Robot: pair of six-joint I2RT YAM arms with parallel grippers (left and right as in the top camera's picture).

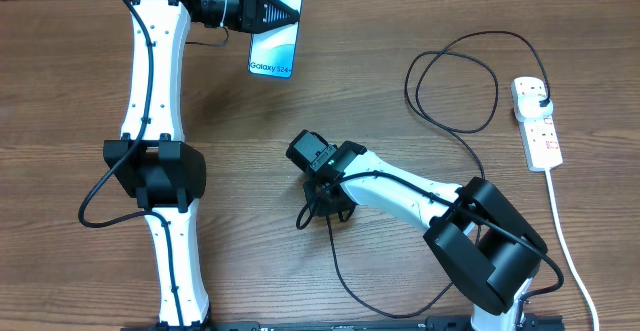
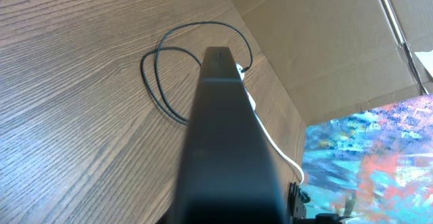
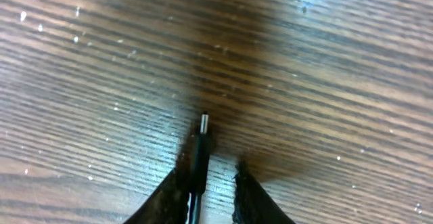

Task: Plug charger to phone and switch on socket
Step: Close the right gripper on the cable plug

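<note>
The left end effector (image 1: 272,11) pinches the phone (image 1: 272,49); the right end effector (image 3: 210,171) is closing on the charger (image 3: 197,158). Cable drag may twist the connector (image 3: 204,122) off-axis. You then risk jamming it against the phone.

Wood-grain table (image 1: 80,91), brown cardboard wall (image 2: 318,41) behind it, blue-and-orange patterned sheet (image 2: 379,156) beyond.

Wood-grain table (image 1: 60,71); brown cardboard wall (image 2: 325,41); colourful blue picture (image 2: 369,149) beyond.
</note>
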